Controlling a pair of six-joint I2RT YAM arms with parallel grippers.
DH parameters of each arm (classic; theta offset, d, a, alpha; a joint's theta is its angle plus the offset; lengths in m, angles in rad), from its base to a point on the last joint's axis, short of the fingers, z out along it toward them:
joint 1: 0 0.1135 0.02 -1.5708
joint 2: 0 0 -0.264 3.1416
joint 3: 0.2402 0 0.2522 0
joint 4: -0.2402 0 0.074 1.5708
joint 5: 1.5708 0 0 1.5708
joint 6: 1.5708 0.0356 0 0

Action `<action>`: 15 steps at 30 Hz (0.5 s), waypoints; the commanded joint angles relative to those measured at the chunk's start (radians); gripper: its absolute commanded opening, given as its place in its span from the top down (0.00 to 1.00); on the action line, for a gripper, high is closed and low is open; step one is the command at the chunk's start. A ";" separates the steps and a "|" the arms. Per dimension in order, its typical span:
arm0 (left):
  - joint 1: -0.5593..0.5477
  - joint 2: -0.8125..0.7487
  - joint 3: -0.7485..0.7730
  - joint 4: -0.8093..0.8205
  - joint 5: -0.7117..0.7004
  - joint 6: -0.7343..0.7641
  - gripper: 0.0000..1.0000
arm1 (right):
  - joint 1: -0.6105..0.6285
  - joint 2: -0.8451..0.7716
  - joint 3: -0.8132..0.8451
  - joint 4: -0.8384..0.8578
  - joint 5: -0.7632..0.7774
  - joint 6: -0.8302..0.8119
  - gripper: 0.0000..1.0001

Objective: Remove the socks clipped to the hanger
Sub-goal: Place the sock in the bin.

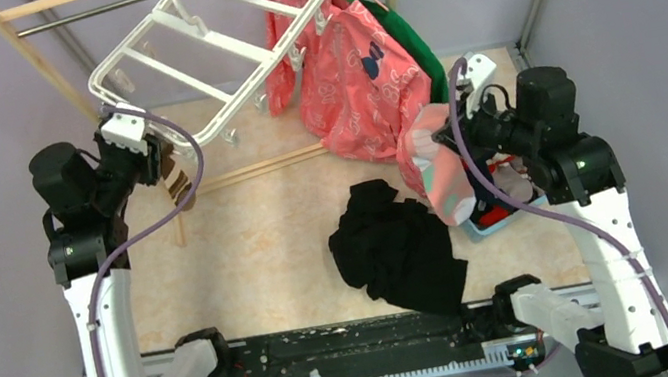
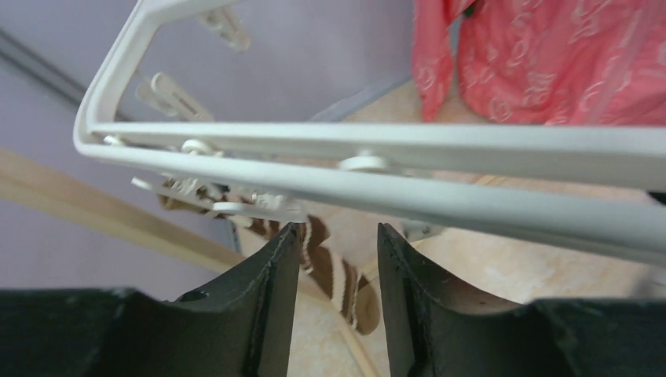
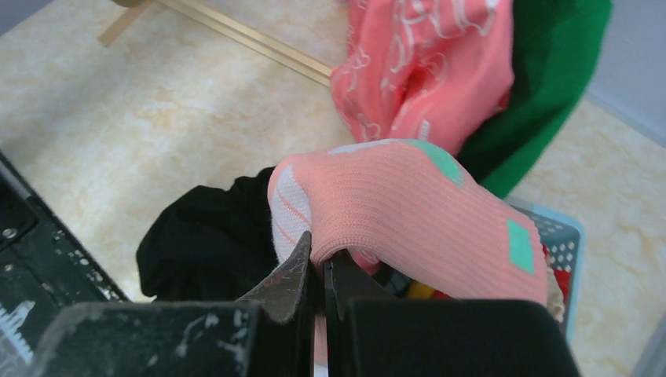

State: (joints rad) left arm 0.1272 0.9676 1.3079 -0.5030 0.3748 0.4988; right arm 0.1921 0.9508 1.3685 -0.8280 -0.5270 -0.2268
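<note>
The white hanger (image 1: 216, 45) hangs tilted from the rail at the back. A brown and white striped sock (image 1: 175, 183) dangles from a clip at its near left corner. My left gripper (image 1: 159, 163) is open just under that corner. In the left wrist view the rack bar (image 2: 408, 161) crosses above the jaws and the striped sock (image 2: 339, 276) hangs beyond the gap of the left gripper (image 2: 338, 236), untouched. My right gripper (image 1: 448, 135) is shut on a pale pink sock (image 1: 434, 173) with green patches. The right wrist view shows the right gripper (image 3: 320, 259) pinching the edge of that sock (image 3: 408, 212).
A blue basket (image 1: 507, 217) holding other small items sits under the right gripper; it also shows in the right wrist view (image 3: 561, 236). A black cloth heap (image 1: 400, 244) lies mid-table. A pink printed shirt (image 1: 359, 83) and a green garment (image 1: 409, 45) hang at the back. A wooden stand leg (image 1: 256, 170) crosses the floor.
</note>
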 commanded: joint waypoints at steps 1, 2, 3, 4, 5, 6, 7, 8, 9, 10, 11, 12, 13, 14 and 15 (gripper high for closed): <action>0.004 -0.023 -0.010 0.044 0.218 -0.076 0.55 | -0.035 -0.024 0.026 0.006 0.135 -0.020 1.00; 0.004 -0.027 -0.014 0.047 0.237 -0.089 0.55 | -0.041 -0.028 0.028 0.001 0.171 -0.026 1.00; 0.003 -0.029 -0.017 0.046 0.265 -0.101 0.56 | -0.048 -0.033 0.029 -0.007 0.211 -0.032 1.00; 0.004 -0.032 -0.021 0.044 0.283 -0.110 0.56 | -0.056 -0.035 0.033 -0.015 0.247 -0.037 1.00; 0.004 -0.033 -0.023 0.040 0.301 -0.118 0.57 | -0.068 -0.038 0.036 -0.023 0.285 -0.042 1.00; 0.004 -0.036 -0.024 0.036 0.318 -0.122 0.57 | -0.076 -0.038 0.037 -0.031 0.316 -0.048 1.00; 0.003 -0.039 -0.028 0.032 0.331 -0.129 0.58 | -0.086 -0.040 0.037 -0.038 0.345 -0.055 1.00; 0.004 -0.044 -0.033 0.026 0.342 -0.132 0.58 | -0.096 -0.041 0.038 -0.046 0.367 -0.057 1.00; 0.004 -0.049 -0.036 0.015 0.347 -0.131 0.58 | -0.111 -0.039 0.045 -0.056 0.380 -0.059 1.00; 0.004 -0.055 -0.037 0.003 0.349 -0.127 0.57 | -0.117 -0.035 0.050 -0.067 0.392 -0.062 1.00; 0.006 -0.057 -0.036 -0.014 0.346 -0.117 0.56 | -0.129 -0.027 0.054 -0.080 0.400 -0.065 1.00; 0.005 -0.061 -0.033 -0.027 0.339 -0.108 0.55 | -0.134 -0.017 0.057 -0.090 0.408 -0.071 1.00; 0.006 -0.066 -0.032 -0.041 0.327 -0.097 0.53 | -0.136 -0.003 0.053 -0.098 0.416 -0.075 1.00; 0.010 -0.070 -0.032 -0.051 0.309 -0.088 0.51 | -0.136 0.013 0.047 -0.102 0.428 -0.081 1.00; 0.011 -0.075 -0.030 -0.062 0.291 -0.077 0.49 | -0.137 0.030 0.039 -0.102 0.435 -0.085 1.00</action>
State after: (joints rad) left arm 0.1280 0.9211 1.2766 -0.5179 0.6655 0.3939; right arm 0.0700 0.9394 1.3762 -0.9211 -0.1699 -0.2798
